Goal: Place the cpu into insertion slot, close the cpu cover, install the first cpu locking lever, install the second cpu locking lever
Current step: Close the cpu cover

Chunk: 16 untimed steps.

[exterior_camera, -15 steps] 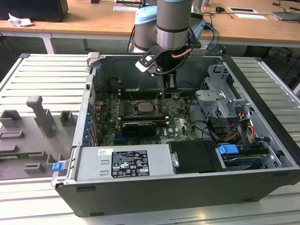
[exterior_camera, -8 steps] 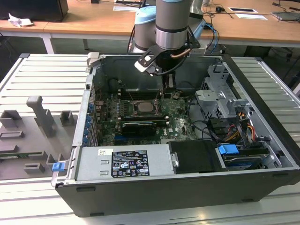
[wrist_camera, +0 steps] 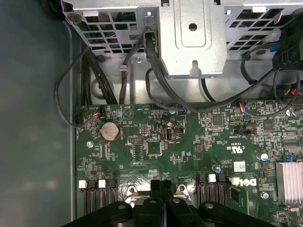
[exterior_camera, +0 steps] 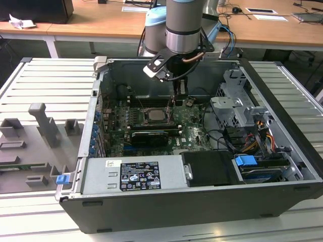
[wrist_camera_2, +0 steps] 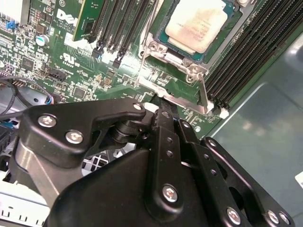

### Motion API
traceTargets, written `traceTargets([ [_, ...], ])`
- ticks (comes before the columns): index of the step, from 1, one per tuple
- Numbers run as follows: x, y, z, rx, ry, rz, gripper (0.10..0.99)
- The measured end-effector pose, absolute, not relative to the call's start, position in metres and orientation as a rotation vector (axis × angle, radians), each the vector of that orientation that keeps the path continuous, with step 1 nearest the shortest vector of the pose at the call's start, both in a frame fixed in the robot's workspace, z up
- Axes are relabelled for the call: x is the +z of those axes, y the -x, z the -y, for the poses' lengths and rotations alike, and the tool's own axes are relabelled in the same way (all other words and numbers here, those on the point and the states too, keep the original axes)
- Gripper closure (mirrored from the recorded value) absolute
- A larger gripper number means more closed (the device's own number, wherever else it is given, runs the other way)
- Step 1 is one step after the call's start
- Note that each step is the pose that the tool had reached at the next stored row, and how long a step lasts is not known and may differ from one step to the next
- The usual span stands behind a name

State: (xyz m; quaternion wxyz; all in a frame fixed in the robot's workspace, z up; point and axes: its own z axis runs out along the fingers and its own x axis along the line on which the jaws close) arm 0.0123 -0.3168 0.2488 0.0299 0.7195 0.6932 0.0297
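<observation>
The cpu (wrist_camera_2: 196, 23) lies just beyond the fingers (wrist_camera_2: 163, 125).

Slatted grey workbench (exterior_camera: 35, 80) is spanning the exterior view under even light. Behind the workbench, light wooden desks (exterior_camera: 101, 22) are standing, carrying papers (exterior_camera: 270, 17) and a dark box (exterior_camera: 38, 10). On the workbench itself, grey fixture blocks (exterior_camera: 45, 126) are sitting.

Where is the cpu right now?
The cpu sits in the insertion slot, between two banks of memory slots in the second wrist view; the gripper is just to the exterior view's right of it.
</observation>
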Motion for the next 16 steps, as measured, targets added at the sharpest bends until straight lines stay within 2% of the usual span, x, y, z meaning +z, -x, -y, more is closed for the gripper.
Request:
traceTargets([
  [16,0.2488,-0.0056,0.3168,0.092,-2.218,-2.137,0.980],
])
